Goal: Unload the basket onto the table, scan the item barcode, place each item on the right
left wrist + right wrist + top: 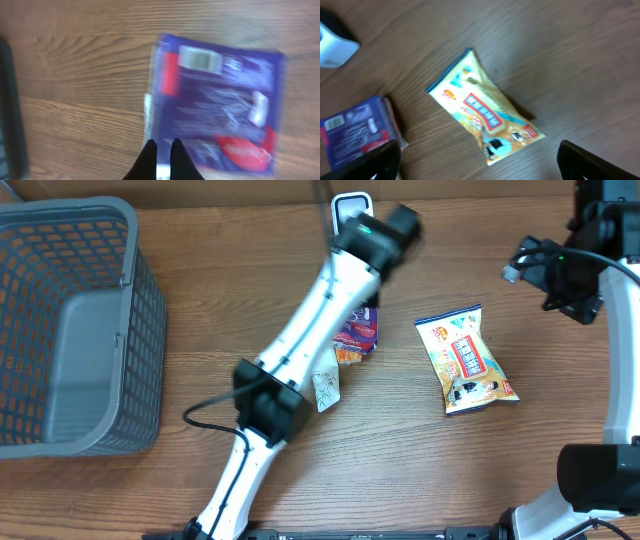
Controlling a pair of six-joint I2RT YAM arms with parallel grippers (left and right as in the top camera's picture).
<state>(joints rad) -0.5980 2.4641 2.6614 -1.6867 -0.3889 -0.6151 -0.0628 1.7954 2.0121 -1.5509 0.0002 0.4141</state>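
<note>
Looking from overhead, we find the left arm (300, 332) crossing the middle and hiding most of the purple packet (362, 330). It also covers part of the scanner (350, 205) at 12 o'clock. The basket (60, 330) at 9 o'clock is cut off by the frame. The left wrist view shows the left gripper (162, 150), its fingers pressed together with nothing between them. It also shows a white barcode label (200, 57) on the packet, though we find all print blurred. The right wrist view shows the right gripper (480, 150) spread wide and empty over the yellow packet (485, 112). That packet lies at 3 o'clock of the purple one, and we cannot read the writing on its red panel.
</note>
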